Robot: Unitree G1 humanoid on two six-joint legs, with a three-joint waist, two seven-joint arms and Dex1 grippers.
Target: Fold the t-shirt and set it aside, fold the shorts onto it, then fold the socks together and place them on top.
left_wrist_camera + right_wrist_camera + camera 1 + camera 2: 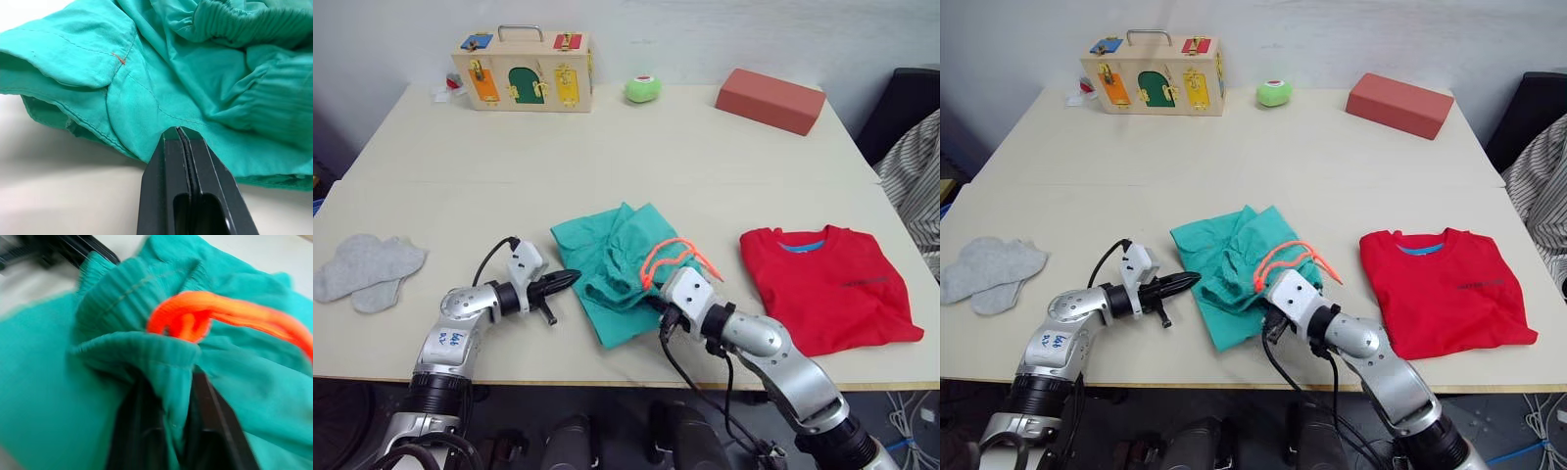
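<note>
Right wrist view, right gripper pinching shorts waistband (drawstring beside)

Left gripper closed and empty; right gripper clamped on cloth.

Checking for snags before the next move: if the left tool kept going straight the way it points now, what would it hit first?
Most likely the shorts. The left tool, fingers shut, points at their near edge; the left wrist view shows teal cloth right at the fingertips, though contact is unclear.

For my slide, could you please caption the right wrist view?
Right tool clamps the gathered waistband of the teal shorts beside the orange drawstring.
</note>
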